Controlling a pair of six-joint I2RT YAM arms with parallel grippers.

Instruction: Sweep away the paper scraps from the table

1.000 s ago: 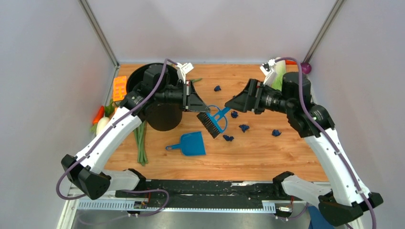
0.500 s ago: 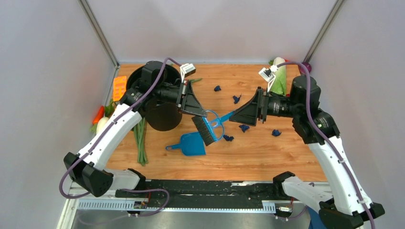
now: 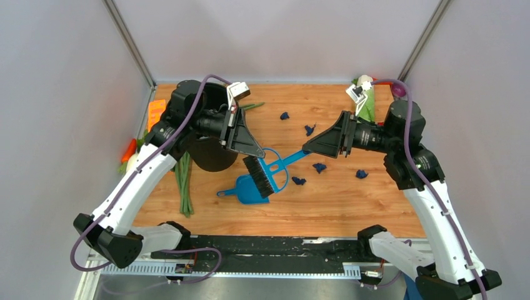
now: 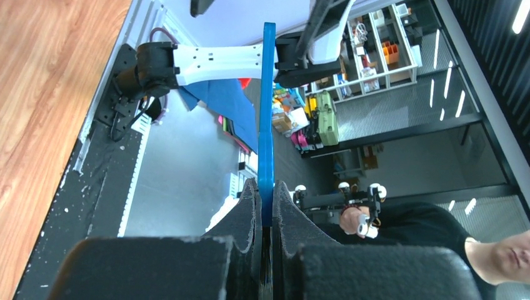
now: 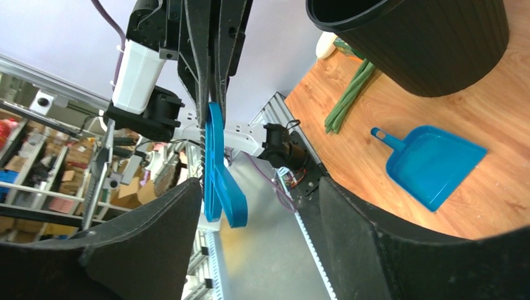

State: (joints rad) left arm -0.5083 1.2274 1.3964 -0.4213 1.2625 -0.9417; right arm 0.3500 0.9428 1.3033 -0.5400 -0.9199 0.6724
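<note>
My left gripper (image 3: 255, 152) is shut on the blue hand brush (image 3: 275, 164); in the left wrist view its pads (image 4: 250, 206) clamp the blue edge of the brush head. The black bristle head (image 3: 261, 178) hangs over the light blue dustpan (image 3: 245, 190). My right gripper (image 3: 307, 149) is open at the handle's far end; in the right wrist view the handle's loop (image 5: 224, 187) lies between the fingers, near the left one. Several navy paper scraps lie on the table (image 3: 350, 206): one at the back (image 3: 284, 115), one (image 3: 309, 130), one (image 3: 319, 167) and others nearby.
A black bin (image 3: 209, 150) stands under the left arm and shows in the right wrist view (image 5: 425, 44). Green onions (image 3: 184, 187) and vegetables (image 3: 130, 156) lie at the left edge. A green-white vegetable (image 3: 367, 106) lies back right. A black rail (image 3: 262, 247) runs along the near edge.
My left gripper has carried the brush left and nearer, so the bristles now hang over the dustpan. The right gripper has stayed open at the handle's end.
</note>
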